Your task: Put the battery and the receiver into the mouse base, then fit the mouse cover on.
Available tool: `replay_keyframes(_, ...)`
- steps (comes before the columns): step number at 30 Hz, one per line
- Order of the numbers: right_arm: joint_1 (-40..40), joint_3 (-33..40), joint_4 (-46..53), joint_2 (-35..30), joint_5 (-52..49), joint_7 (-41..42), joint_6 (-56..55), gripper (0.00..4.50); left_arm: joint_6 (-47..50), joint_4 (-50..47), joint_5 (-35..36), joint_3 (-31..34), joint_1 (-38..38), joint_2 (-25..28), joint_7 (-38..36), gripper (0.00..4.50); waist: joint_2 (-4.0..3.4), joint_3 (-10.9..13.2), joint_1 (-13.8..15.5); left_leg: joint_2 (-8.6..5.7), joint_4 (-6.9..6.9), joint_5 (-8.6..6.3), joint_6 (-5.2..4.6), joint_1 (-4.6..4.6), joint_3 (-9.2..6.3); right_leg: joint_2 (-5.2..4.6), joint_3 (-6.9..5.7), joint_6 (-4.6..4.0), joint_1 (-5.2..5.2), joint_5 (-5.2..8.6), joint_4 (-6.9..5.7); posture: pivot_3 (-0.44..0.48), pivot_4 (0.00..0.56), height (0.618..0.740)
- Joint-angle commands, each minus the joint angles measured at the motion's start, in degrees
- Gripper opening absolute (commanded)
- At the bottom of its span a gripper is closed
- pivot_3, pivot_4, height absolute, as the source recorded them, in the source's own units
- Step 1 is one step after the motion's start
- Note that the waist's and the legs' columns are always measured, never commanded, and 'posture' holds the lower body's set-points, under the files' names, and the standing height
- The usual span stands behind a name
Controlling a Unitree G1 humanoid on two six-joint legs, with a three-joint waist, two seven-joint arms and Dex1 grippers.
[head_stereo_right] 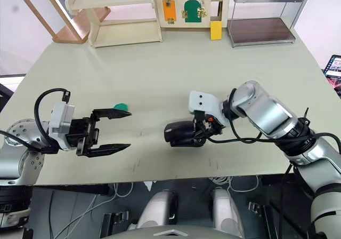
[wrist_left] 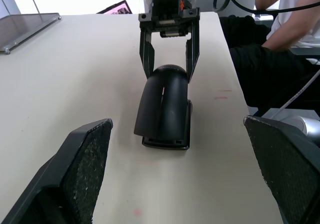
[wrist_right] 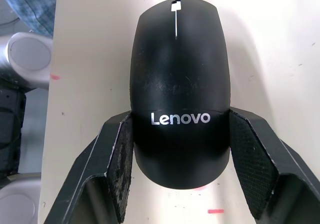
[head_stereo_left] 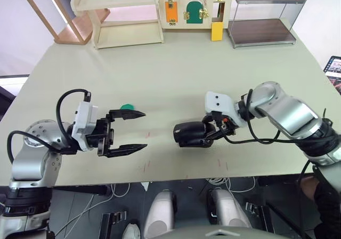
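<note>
The mouse cover [wrist_right: 179, 84], a smooth black shell with a white logo, lies on top of the mouse base [wrist_left: 167, 141], whose dark edge shows under the cover's slightly raised front. The mouse [head_stereo_left: 192, 132] rests on the table near the front middle. My right gripper [head_stereo_left: 206, 132] is shut on its rear sides, pads [wrist_right: 124, 149] against the shell. My left gripper [head_stereo_left: 144, 130] is open to the left of the mouse, pointing at it across a gap, with nothing between its fingers [wrist_left: 87, 156]. The battery and the receiver are hidden.
A flat green disc [head_stereo_left: 127, 107] lies by my left gripper's far finger. At the back of the table [head_stereo_left: 160, 63] stand a wooden shelf [head_stereo_left: 120, 15], a latch board [head_stereo_left: 192, 9] and a metal rack [head_stereo_left: 264, 15]. A person [wrist_left: 280, 29] sits beyond the table's right side.
</note>
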State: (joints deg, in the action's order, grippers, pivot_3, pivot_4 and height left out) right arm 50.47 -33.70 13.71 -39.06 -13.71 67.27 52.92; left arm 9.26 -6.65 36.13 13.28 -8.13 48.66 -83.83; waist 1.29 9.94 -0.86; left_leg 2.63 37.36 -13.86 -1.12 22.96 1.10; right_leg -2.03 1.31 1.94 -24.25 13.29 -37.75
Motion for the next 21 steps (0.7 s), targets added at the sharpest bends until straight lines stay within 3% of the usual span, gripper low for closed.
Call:
replay_keyframes(1, 1.4, -0.2, 0.9, 0.5, 1.2, -0.9, 0.9, 2.23, -0.7, -0.2, 0.2, 0.4, -0.3, 0.2, -0.6, 4.5, 0.0, 0.0, 0.0, 0.0, 0.0, 0.0, 0.0, 0.0, 0.0, 0.0, 0.0, 0.0, 0.0, 0.0, 0.0, 0.0, 0.15, 0.74)
replay_keyframes(21, 1.5, -4.1, 1.4, 0.3, 4.6, -0.4, 2.3, 2.23, -1.9, 0.7, 0.0, 0.2, -0.7, -0.5, -0.9, 4.5, 0.0, 0.0, 0.0, 0.0, 0.0, 0.0, 0.0, 0.01, 0.0, 0.0, 0.0, 0.0, 0.0, 0.0, -0.01, 0.0, 0.15, 0.74)
